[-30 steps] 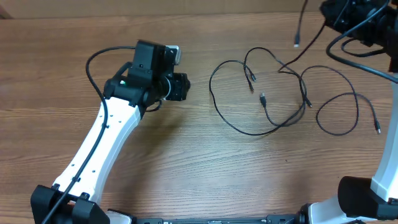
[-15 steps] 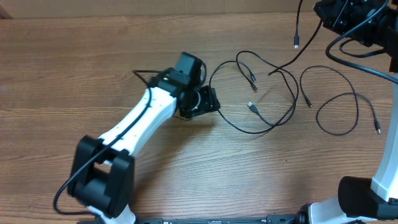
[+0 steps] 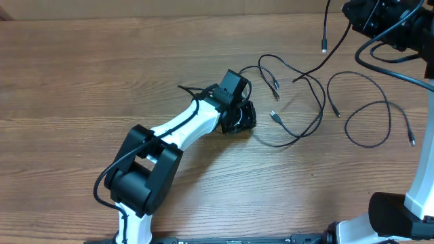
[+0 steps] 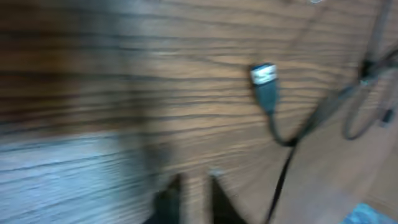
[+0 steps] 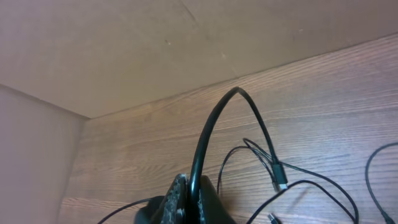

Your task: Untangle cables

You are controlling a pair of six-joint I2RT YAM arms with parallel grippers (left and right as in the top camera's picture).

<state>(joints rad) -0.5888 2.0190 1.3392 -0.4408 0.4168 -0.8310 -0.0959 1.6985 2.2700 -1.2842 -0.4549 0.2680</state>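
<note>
Watching remotely, I see my right gripper (image 5: 194, 190) pinching one cable (image 5: 208, 124) lifted above the table (image 3: 68, 68); the other cables (image 3: 302, 135) sprawl right of centre. My left gripper (image 4: 193, 196) hovers low beside a plug (image 4: 264, 74), jaws slightly apart around nothing, though blurred.

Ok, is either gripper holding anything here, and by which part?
Right gripper pinches one thin cable on its cord, a short way from the plug, which hangs free. Left gripper holds nothing.
</note>
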